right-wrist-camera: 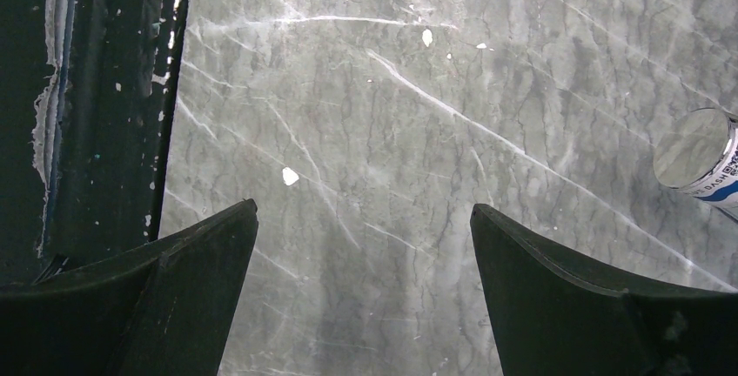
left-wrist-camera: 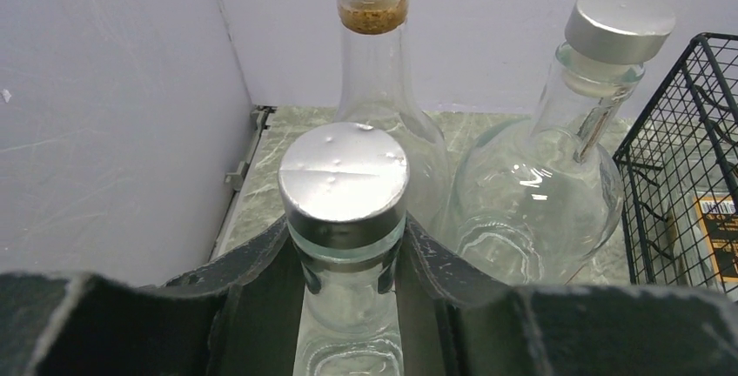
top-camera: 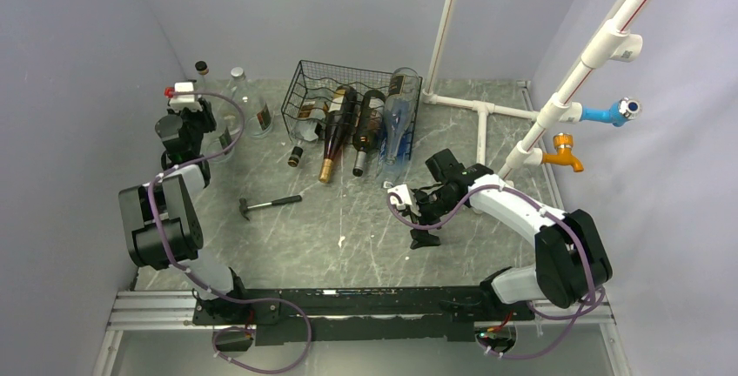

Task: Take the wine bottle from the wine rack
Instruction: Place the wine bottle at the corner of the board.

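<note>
With the left gripper (left-wrist-camera: pixel 346 238) clamped on a clear bottle (left-wrist-camera: pixel 344 176) (seemingly already out), the wine rack (left-wrist-camera: pixel 674 154) to its right held dark bottles (top-camera: pixel 341 122); the right gripper (right-wrist-camera: pixel 364 219) gaped empty.

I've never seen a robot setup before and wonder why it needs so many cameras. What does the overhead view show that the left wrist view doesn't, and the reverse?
Only the overhead view: the hammer on the table, the dark wine bottles lying in the wine rack, the right arm, and the white pipes.
Only the left wrist view: up close, the left gripper closed on the neck of a silver-capped bottle.
Both: the rack's black wire side, plus the upright black-capped bottle and round clear bottle.
</note>
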